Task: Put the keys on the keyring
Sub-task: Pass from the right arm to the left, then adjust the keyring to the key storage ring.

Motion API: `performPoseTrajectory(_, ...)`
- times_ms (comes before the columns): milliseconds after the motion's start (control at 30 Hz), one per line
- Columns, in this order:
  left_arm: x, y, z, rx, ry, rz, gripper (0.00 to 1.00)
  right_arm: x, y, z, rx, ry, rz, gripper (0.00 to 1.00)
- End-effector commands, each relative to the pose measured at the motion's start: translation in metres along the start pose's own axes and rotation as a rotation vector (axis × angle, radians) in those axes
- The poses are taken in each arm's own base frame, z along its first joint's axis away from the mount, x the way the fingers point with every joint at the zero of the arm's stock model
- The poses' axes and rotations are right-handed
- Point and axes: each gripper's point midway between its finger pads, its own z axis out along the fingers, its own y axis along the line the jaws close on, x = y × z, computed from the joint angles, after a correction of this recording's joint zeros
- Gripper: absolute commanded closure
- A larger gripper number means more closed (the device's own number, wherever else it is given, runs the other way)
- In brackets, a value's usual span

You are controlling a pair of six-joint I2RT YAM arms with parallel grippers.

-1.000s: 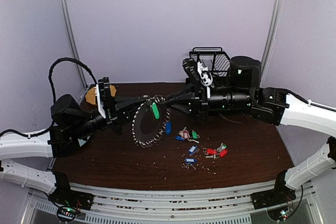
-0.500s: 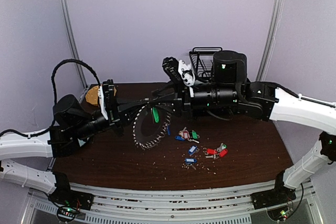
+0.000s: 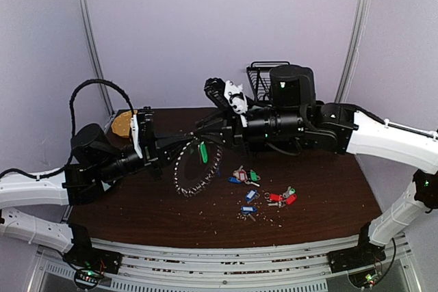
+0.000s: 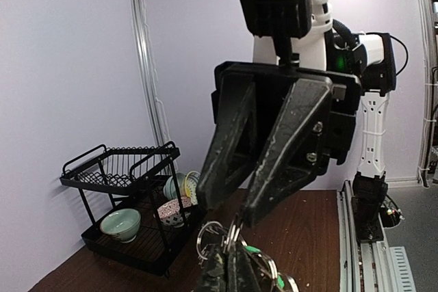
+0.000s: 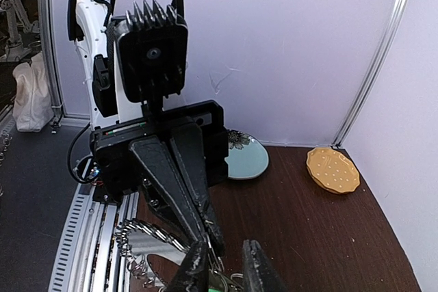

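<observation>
While wrist views catch only its top, your top view shows the keyring (image 3: 178, 172) hanging from the left gripper (image 3: 183, 140), clamped on it; right gripper (image 3: 204, 133), outstretched, slightly apart, hold unclear; keys (image 3: 245, 175) beneath it.

Matte black left pincer (image 3: 181, 140) and right pincer (image 3: 202, 130): long tapered fingers (image 4: 287, 145), scuffed, with small screws (image 4: 317, 127) on the flanks. Behind each, a boxy black body, then fat black cylinders (image 3: 291, 87) with green lights. Farther back, smooth white shells (image 3: 393, 138). Looped black cable (image 3: 92, 87) behind the left pincer.
</observation>
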Motion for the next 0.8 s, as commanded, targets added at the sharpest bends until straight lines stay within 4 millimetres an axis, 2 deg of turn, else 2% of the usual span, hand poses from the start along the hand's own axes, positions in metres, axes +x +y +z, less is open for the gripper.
performPoseTrajectory(0,-0.037,-0.003,0.001,0.022,-0.104,0.047,1.00,0.004,-0.007,0.002,0.034,0.040,-0.020,0.79)
performPoseTrajectory(167,-0.036,-0.003,0.001,0.025,-0.099,0.046,1.00,0.005,-0.004,0.003,0.017,0.056,-0.025,0.82)
performPoseTrajectory(367,-0.034,-0.003,0.002,0.025,-0.087,0.047,1.00,0.006,-0.001,0.003,-0.004,0.060,-0.025,0.99)
performPoseTrajectory(500,-0.030,0.005,0.001,-0.023,-0.046,0.034,1.00,0.005,-0.004,0.003,0.010,0.060,0.025,1.00)
performPoseTrajectory(567,-0.027,0.019,0.000,-0.096,0.009,0.032,0.78,0.010,-0.011,0.002,0.059,0.083,0.064,1.00)
performPoseTrajectory(667,-0.021,0.031,-0.004,-0.144,0.131,0.060,0.55,0.018,-0.028,0.000,0.156,0.127,0.120,1.00)
performPoseTrajectory(767,-0.015,0.032,-0.011,-0.135,0.234,0.070,0.48,0.022,-0.046,-0.001,0.260,0.165,0.191,1.00)
